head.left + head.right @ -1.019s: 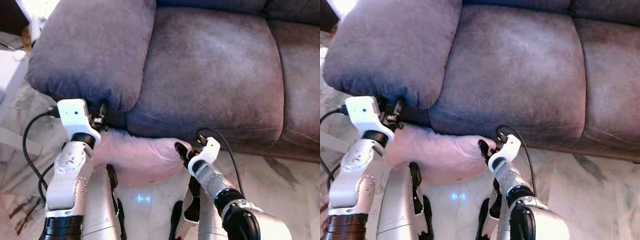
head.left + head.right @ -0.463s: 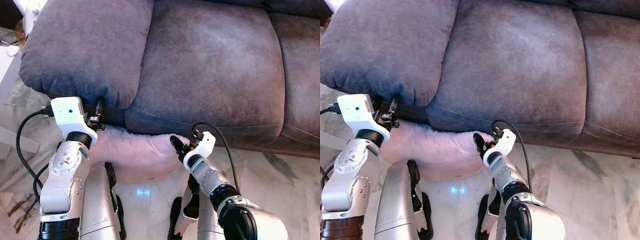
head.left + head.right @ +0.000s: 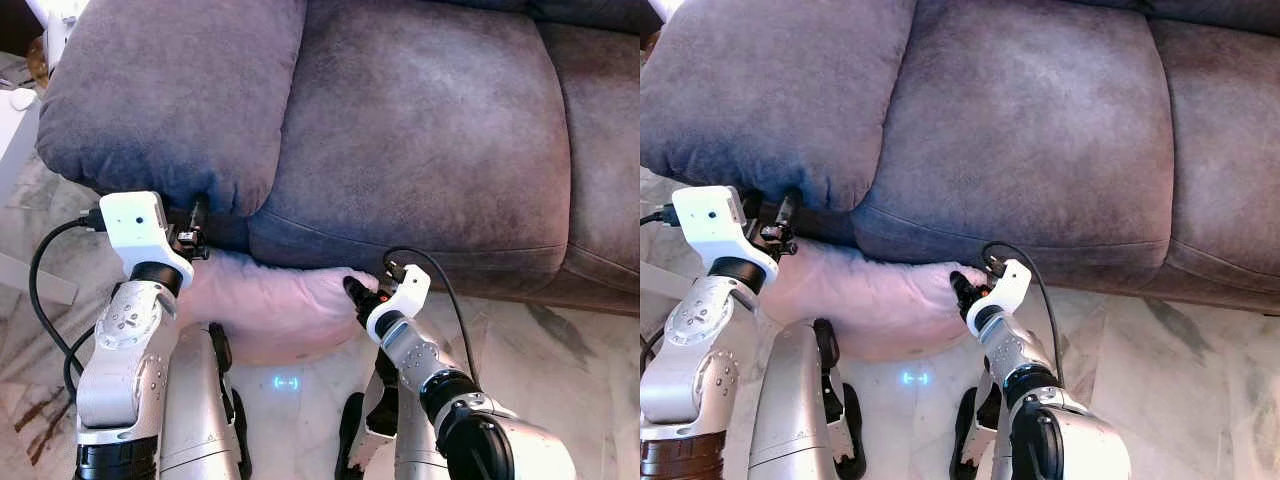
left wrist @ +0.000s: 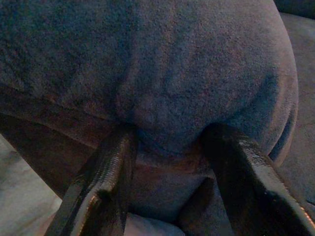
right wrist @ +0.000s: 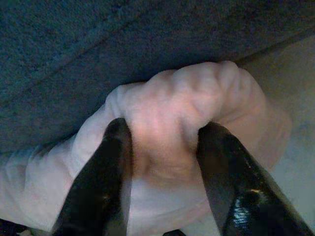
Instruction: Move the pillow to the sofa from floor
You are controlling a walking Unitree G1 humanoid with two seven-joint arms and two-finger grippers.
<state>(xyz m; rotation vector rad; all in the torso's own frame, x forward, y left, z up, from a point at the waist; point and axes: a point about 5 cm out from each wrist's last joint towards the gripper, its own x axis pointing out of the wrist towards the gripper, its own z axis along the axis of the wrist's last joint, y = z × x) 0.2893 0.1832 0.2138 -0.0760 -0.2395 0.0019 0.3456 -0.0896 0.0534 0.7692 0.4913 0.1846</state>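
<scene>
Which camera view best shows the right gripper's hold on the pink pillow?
The right wrist view: the right gripper has both black fingers pinching a bunched fold of the pillow. The eye views show that gripper small, at the pillow's end against the sofa. The left wrist view shows sofa fabric.

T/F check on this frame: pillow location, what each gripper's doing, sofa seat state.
1. The pillow lies on the floor against the sofa front. True.
2. The right gripper pinches a bunch of pillow fabric. True.
3. The left gripper grips the pillow. False: its fingers straddle the sofa armrest.
4. The pillow is blue. False: pale pink.
5. A pillow rests on the seat cushion. False: none there.
</scene>
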